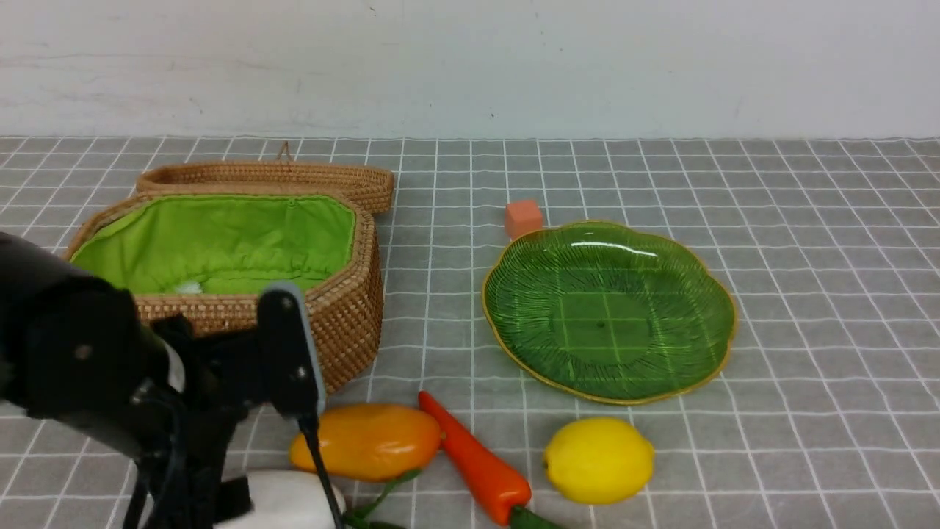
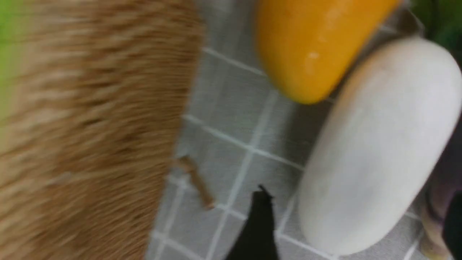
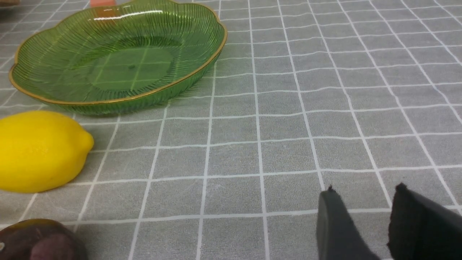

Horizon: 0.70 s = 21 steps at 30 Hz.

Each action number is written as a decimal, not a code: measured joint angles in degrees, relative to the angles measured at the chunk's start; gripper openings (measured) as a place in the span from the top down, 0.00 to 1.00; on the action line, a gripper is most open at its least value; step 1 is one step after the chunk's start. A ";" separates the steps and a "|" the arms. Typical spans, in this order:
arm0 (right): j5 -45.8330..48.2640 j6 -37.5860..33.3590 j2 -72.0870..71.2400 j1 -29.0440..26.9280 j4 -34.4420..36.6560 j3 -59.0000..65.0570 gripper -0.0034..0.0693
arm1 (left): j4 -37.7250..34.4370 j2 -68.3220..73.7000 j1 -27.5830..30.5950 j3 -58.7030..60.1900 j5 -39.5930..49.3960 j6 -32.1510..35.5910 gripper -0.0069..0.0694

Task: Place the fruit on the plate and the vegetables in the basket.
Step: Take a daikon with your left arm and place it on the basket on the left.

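The woven basket (image 1: 345,308) with green lining stands open at the left, and the green glass plate (image 1: 609,308) lies empty at the right. In front lie the mango (image 1: 367,441), the carrot (image 1: 477,455) and the lemon (image 1: 598,459). My left gripper (image 2: 357,202) is open low beside the basket wall (image 2: 90,144), with the white radish (image 2: 379,144) lying on the cloth between its fingers and the mango (image 2: 310,43) just beyond. My right gripper (image 3: 365,191) is open over bare cloth, holding nothing, to the right of the lemon (image 3: 39,150) and a dark maroon fruit (image 3: 36,240).
The basket's lid (image 1: 272,180) lies behind the basket. A small orange-pink cube (image 1: 523,218) sits at the plate's far edge. A grey gridded cloth (image 1: 808,294) covers the table up to a white wall. A blurred dark purple thing (image 2: 449,159) shows beside the radish.
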 joint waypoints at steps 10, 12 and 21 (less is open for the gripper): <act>0.00 0.00 0.00 0.00 0.00 0.00 0.63 | -2.24 8.38 0.00 0.64 -4.21 3.09 0.11; 0.00 0.00 0.00 0.00 0.00 0.00 0.63 | -2.24 9.66 0.00 0.64 -4.63 3.16 0.14; 0.00 0.00 0.00 0.00 -0.05 0.00 0.63 | -2.24 10.63 0.06 0.57 -4.81 3.22 0.22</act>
